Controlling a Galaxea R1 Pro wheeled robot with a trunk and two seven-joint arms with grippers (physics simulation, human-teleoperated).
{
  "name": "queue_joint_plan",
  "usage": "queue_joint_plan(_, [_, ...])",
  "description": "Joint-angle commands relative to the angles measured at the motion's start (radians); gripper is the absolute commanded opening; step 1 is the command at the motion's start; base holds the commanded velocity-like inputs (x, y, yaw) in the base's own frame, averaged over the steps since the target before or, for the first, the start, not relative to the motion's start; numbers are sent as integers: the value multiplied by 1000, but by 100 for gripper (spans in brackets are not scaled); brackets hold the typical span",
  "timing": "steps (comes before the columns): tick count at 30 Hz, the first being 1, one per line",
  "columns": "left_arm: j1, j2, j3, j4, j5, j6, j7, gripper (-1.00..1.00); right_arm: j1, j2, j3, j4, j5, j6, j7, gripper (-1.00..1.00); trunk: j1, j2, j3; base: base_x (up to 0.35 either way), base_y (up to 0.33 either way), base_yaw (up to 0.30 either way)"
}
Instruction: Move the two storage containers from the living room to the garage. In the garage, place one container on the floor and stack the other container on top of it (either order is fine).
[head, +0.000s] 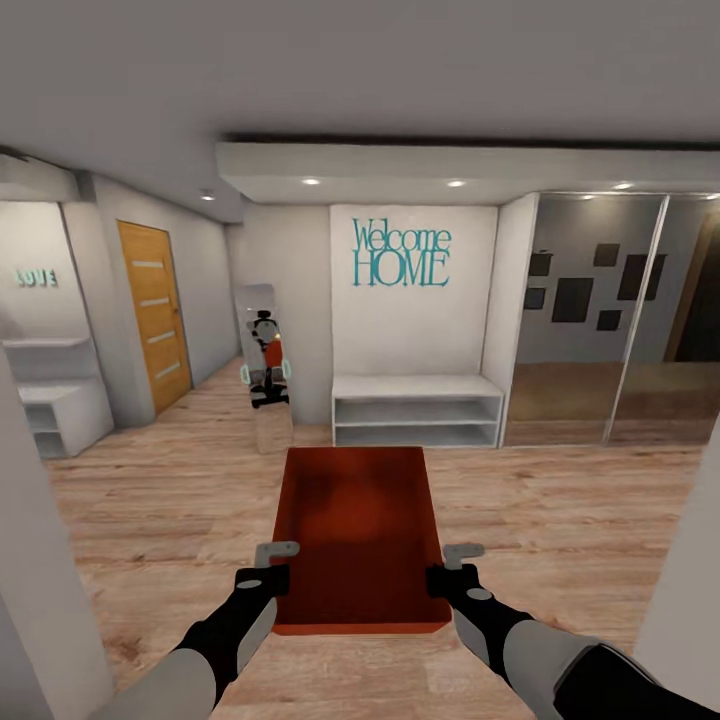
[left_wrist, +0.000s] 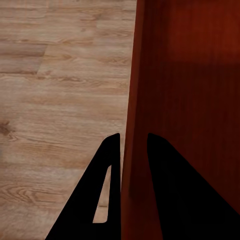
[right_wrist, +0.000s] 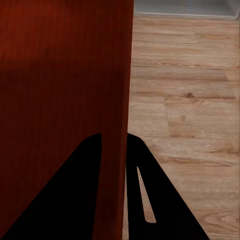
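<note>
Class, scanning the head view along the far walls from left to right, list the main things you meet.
LOVE sign → wooden door → standing mirror → Welcome HOME lettering → mirrored sliding doors.

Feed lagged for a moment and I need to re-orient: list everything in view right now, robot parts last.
storage container: one, orange-red, open top, carried in front of the robot above the floor, held by its two long side walls
wood-plank floor: one, light wood, under and around the container
low open shelf bench: one, white, against the far wall under the lettering
"Welcome HOME" lettering: one, teal, on the far white wall
door: one, orange wood, on the wall at left
mirrored panels: two, at right of the bench
"LOVE" letters: one set, teal, far left wall
left end effector: one, black, pinching the container's left wall
right end effector: one, black, pinching the container's right wall
</note>
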Motion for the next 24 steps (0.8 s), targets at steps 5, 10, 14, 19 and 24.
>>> queue_joint_plan(5, [-1, 1, 27, -15, -14, -29, 13, -100, 0, 0, -15, 14, -6, -11, -3, -100, 1, -1, 0, 320, 0, 0])
queue_joint_plan(10, [-1, 1, 29, -17, -13, -33, 13, -100, 0, -1, -13, 14, -6, -12, -3, -100, 1, -1, 0, 320, 0, 0])
queue_joint_plan(14, [-1, 0, 31, -20, -2, -35, 15, -100, 0, 0, -13, 14, -9, -12, -3, -100, 1, -1, 0, 320, 0, 0])
queue_joint_plan(19, [-1, -2, 33, -23, 8, -37, 11, -100, 0, 0, -12, 15, -7, -10, -2, -100, 1, -1, 0, 320, 0, 0])
queue_joint_plan(24, [-1, 4, 32, -13, 12, -39, 9, -100, 0, 1, -11, 15, -2, -6, 0, -100, 1, -1, 0, 320, 0, 0])
